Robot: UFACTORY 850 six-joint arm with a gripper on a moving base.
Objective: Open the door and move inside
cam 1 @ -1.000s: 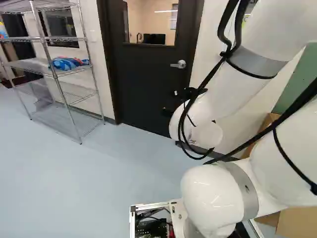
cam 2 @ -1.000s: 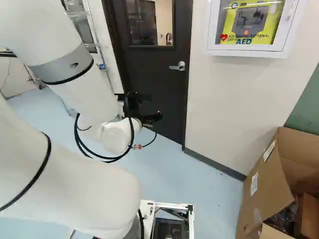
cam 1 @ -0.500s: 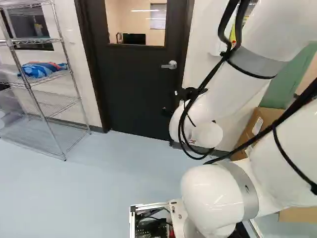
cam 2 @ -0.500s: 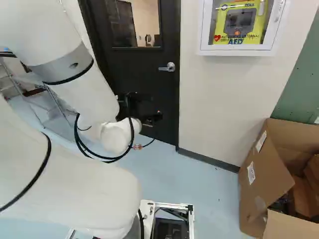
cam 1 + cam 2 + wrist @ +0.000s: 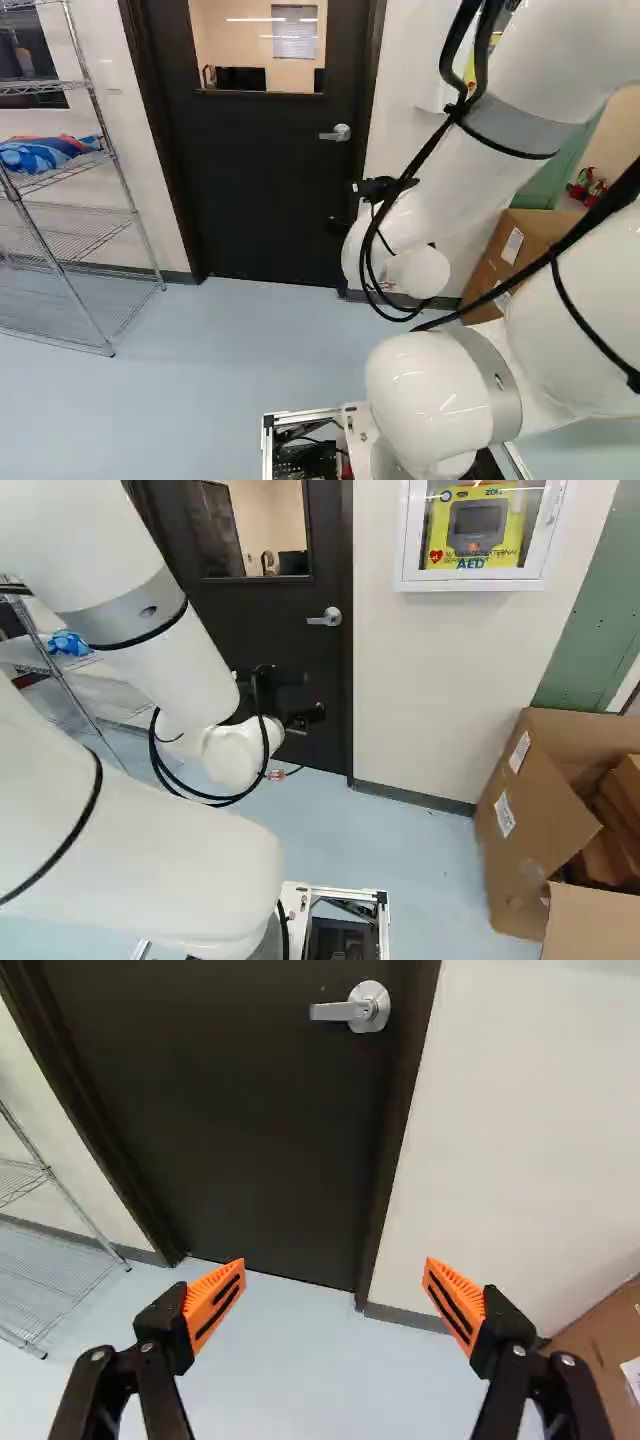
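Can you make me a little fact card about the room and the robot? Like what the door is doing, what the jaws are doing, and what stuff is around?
door: black, shut, with a window
handle: silver lever, jaws not on it
jaws: open wide, holding nothing
shelf: metal wire rack, left of the door
on the shelf: blue bundle
on the wall: white case with a yellow device
box: open cardboard, right of the door

Place: workplace, perhaps a lab
Defibrillator cabinet [image 5: 480, 535]: one o'clock
Wire shelving [image 5: 62, 232]: eleven o'clock
Windowed door [image 5: 265, 180]: twelve o'clock
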